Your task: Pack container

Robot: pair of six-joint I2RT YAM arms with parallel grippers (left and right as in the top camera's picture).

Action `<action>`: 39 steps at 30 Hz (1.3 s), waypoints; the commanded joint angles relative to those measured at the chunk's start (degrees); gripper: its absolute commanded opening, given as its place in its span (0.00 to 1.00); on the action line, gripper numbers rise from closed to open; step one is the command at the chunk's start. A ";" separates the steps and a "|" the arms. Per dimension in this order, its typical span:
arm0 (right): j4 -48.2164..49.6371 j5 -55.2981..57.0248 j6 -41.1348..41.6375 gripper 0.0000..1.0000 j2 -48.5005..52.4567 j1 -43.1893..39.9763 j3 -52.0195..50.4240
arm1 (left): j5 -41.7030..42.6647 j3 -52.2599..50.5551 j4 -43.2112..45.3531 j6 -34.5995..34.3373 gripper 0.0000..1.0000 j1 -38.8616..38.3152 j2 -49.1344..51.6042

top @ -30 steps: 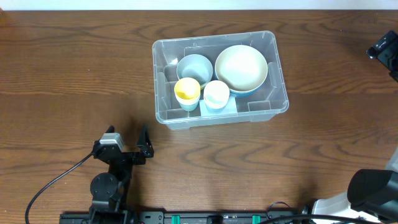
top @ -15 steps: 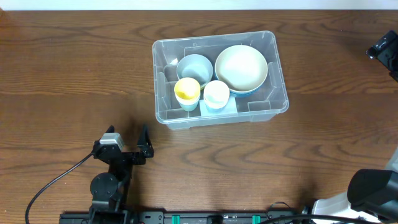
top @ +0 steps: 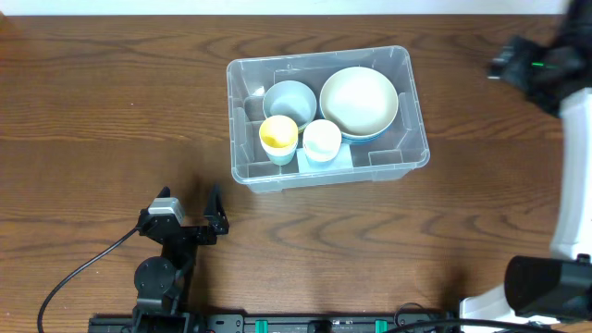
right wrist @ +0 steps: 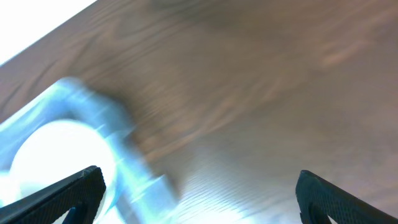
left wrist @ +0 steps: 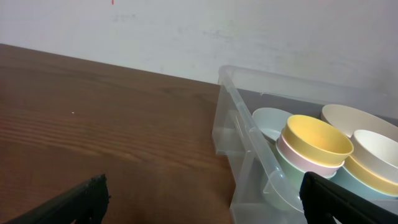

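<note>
The clear plastic container point(top: 421, 139) sits at the table's middle back. It holds a large cream bowl point(top: 359, 100), a grey-blue bowl point(top: 289, 99), a yellow cup point(top: 277, 134) and a white cup point(top: 322, 139). My left gripper point(top: 190, 211) is open and empty, resting near the front left, below the container's left corner. In the left wrist view the container point(left wrist: 239, 118) and the yellow cup point(left wrist: 314, 140) show on the right. My right gripper point(top: 511, 63) is open and empty, raised at the far right. Its view is blurred, with the container point(right wrist: 74, 137) at the left.
The left arm's base and black cable point(top: 69, 277) lie at the front left. The right arm's white link point(top: 573, 176) runs down the right edge. A white wall point(left wrist: 249, 31) stands behind the table's far edge.
My right arm has swung in from the right edge toward the container, blurring its view. The left arm and the container's contents have not moved.
</note>
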 commanded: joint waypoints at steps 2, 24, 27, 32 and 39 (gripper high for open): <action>1.81 4.55 -1.16 0.99 -1.57 10.75 -0.04 | -0.85 -0.98 -2.38 1.18 0.98 0.37 -0.28; 50.21 1.09 -19.91 0.99 -45.57 14.78 -43.95 | -0.83 -0.98 -2.38 1.18 0.98 0.37 -0.28; 53.81 0.02 -19.93 0.99 -53.22 13.84 -52.04 | -0.85 -0.98 -2.38 1.18 0.98 0.37 -0.28; 58.53 -3.28 -20.09 0.99 -65.81 10.64 -63.30 | -0.85 -0.98 -2.38 1.18 0.98 0.37 -0.28; 65.72 -3.39 -20.37 0.99 -80.39 8.48 -78.55 | -0.85 -0.98 -2.38 1.18 0.98 0.37 -0.28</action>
